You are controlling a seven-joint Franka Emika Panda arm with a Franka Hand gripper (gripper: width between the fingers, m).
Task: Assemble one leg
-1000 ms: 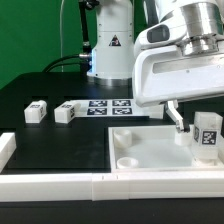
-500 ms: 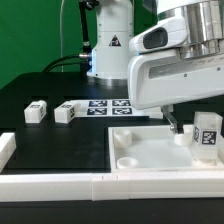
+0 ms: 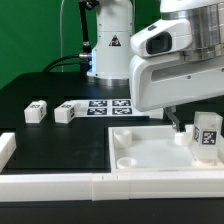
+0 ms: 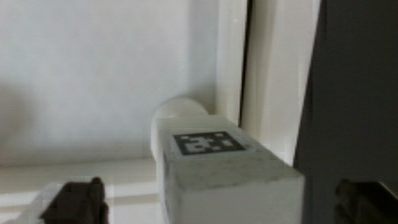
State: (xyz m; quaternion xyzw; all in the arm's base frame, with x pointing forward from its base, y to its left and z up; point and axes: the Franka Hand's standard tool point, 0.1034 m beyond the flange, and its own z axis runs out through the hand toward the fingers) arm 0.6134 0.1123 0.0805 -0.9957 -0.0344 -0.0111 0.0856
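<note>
One spare leg (image 3: 35, 112) and a second spare leg (image 3: 67, 112) lie at nine o'clock from the marker board (image 3: 110, 106). The tray-like part (image 3: 150, 150) holds only the leg (image 3: 208, 135), upright near its three o'clock edge, long axis vertical. The gripper (image 4: 219, 203) has its fingertips (image 4: 75, 200) spread wide, pinching nothing. The leg sits between them, so closing now looks right.

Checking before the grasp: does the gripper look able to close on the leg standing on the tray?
Probably yes. In the wrist view the leg stands between the fingertips of the open gripper, with nothing else between them. The rim of the tray beside it looks close, though.
</note>
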